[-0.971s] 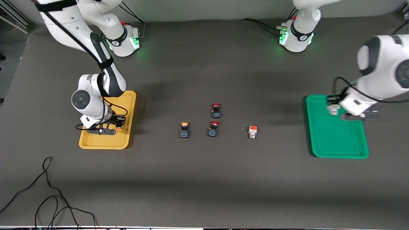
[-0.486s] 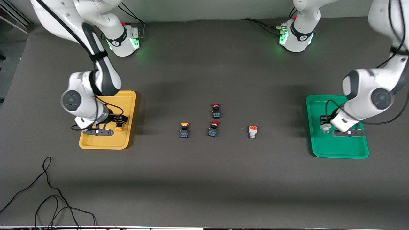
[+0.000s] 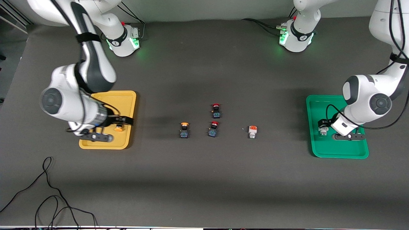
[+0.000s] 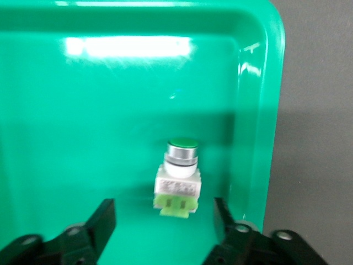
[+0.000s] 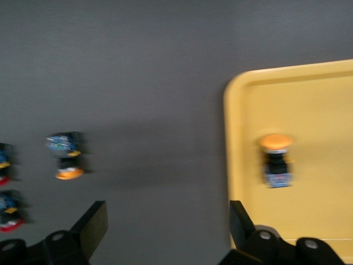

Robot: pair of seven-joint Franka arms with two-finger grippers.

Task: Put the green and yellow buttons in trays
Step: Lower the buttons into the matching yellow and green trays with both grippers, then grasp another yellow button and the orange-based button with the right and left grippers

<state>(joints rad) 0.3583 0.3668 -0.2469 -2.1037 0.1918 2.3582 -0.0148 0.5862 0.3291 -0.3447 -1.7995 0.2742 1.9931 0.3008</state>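
Grippers both spread, holding nothing. Left gripper (image 4: 164, 218) sits low over the green tray (image 3: 338, 150), fingers wide either side of the white-silver green button (image 4: 179, 174) lying in it, not touching. Right gripper (image 5: 165, 223) is up over the yellow tray (image 3: 124, 102) edge; yellow-capped button (image 3: 119, 128) lies in that tray. Second yellow-capped button (image 3: 184, 130), white-silver orange-block button (image 3: 252, 131) and two red-capped buttons (image 3: 214, 119) sit mid-table between the trays.

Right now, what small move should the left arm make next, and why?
Probably lift the left gripper straight up. Its fingers stand open and apart from the green-capped button, which lies in the green tray. The white button with the orange block waits on the table.
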